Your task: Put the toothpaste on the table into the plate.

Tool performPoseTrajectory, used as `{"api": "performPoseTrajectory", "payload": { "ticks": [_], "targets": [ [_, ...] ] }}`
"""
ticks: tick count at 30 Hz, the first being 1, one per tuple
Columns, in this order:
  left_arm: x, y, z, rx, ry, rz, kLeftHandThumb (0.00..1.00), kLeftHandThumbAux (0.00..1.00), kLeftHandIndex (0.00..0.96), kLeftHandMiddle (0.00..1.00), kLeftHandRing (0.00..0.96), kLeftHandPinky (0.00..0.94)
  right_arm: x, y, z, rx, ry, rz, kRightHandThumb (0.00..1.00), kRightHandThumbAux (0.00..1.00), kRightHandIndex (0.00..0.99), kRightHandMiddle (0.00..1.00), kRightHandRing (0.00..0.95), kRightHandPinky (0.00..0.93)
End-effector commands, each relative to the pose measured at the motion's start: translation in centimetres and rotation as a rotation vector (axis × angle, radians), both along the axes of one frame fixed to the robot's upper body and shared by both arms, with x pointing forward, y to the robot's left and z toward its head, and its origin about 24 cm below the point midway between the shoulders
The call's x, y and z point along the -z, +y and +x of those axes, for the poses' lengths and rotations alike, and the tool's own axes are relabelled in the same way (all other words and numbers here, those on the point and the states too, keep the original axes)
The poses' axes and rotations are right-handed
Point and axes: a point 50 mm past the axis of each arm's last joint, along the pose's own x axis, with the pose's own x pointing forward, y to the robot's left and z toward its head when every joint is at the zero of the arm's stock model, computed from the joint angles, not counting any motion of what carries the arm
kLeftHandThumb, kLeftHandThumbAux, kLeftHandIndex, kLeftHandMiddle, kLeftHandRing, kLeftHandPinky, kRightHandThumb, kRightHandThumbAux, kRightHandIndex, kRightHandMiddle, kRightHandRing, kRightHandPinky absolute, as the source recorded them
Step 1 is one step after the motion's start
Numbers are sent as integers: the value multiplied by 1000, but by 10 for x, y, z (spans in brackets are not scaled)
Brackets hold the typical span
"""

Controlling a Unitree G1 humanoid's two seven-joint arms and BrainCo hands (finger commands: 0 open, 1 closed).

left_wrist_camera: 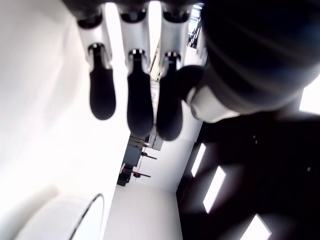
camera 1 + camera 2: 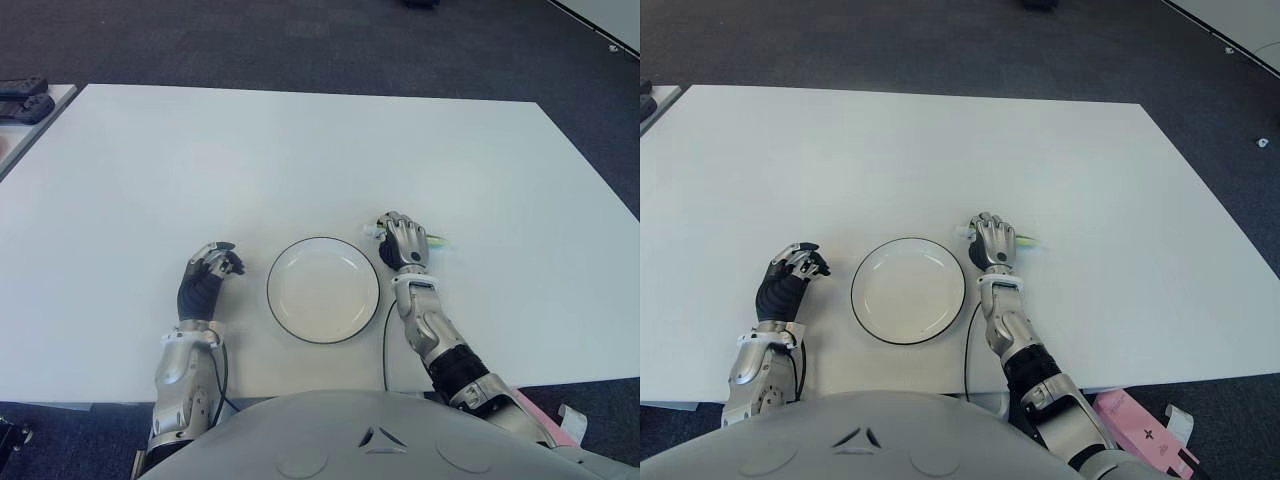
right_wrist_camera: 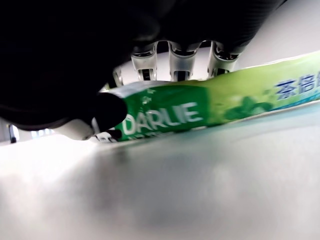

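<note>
Closest to the robot sits the white, dark-rimmed plate, with nothing in it. Left of it, the left hand shows curled, holding nothing. Just beyond the plate's right edge, the right hand is closing its fingers and thumb around the green Darlie toothpaste tube, low against the white table.

Bright, even overhead light is washing the white table, throwing only faint shadows. Beyond the left hand, ceiling panels are glaring. Beneath the right hand, the tabletop is blurring.
</note>
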Motion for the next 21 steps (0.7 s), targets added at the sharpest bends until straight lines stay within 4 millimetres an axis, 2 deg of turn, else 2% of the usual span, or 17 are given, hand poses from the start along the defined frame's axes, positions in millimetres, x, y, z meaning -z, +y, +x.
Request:
{"api": "performPoseTrajectory", "payload": {
  "ticks": [1, 2, 6, 21],
  "targets": [
    [9, 1, -7, -18, 73, -9, 715, 718, 435, 584, 566, 534, 23, -14, -16, 33, 130, 2, 998, 695, 436, 382, 372, 470],
    [9, 1, -7, -21, 75, -5, 715, 718, 435, 583, 563, 532, 23, -14, -15, 33, 129, 9, 999, 699, 457, 409, 367, 470],
    [9, 1, -7, -24, 80, 3, 716, 718, 436, 580, 562, 532, 22, -16, -14, 32, 128, 27, 999, 684, 419, 369, 430, 490],
    [8, 2, -7, -33, 88, 4, 714, 718, 435, 585, 567, 539, 19, -21, -12, 45, 109, 86, 1000, 672, 435, 408, 437, 478]
  ]
}}
